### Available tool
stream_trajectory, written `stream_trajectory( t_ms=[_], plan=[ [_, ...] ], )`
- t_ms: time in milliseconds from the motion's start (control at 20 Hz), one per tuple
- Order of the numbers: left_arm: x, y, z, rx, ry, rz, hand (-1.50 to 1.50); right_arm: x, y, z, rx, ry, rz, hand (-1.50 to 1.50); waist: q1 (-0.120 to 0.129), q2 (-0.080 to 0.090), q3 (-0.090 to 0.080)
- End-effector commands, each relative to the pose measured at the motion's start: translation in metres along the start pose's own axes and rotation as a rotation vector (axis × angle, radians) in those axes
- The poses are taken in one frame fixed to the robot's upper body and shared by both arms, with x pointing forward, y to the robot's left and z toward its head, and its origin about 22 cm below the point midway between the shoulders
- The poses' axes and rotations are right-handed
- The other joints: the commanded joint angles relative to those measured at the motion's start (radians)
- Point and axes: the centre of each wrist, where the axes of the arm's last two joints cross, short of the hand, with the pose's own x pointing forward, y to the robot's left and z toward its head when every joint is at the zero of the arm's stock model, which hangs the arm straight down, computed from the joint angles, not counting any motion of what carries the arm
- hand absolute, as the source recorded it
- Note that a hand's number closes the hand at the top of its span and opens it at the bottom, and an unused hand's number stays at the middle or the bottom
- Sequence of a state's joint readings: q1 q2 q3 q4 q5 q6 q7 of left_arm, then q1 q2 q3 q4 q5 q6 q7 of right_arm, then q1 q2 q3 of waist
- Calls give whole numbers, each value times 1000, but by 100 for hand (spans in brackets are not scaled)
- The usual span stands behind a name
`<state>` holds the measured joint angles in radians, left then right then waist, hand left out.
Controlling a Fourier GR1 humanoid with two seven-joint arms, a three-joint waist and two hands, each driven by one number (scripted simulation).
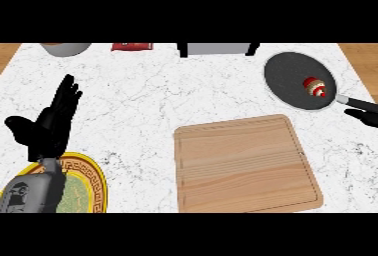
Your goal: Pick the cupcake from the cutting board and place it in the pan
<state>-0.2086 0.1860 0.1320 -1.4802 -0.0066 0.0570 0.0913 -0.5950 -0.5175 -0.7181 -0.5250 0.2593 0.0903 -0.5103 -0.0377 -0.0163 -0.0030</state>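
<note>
Resting left of the cutting board (244, 165), the left hand (48, 127) is open, fingers straight, touching nothing — the cupcake (316, 86) lies in the pan (291, 70) beyond the board's far-right corner. The right hand (363, 116) shows right of the board — open or closed, unreadable.

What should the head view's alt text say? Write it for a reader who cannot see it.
A cupcake sits in a dark pan at the counter's far right; the wooden board in front is bare. The left hand rests open at the left, forearm over a yellow-rimmed plate.
</note>
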Motion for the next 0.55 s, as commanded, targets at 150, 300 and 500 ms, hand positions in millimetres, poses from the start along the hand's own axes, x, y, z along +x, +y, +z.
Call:
stream_trajectory(
  t_ms=[150, 300, 500],
  plan=[
    [-6, 11, 8, 31, 15, -3, 0, 8, -24, 32, 32, -20, -10, -150, -20, -8, -3],
    [-4, 17, 3, 23, 2, -1, 0, 4, -38, 66, 54, 9, -8, -150, -26, -4, -2],
    [6, 6, 9, 4, 5, -1, 0, 43, -23, 85, 43, 4, 58, -150, -4, -2, -2]
  ],
)
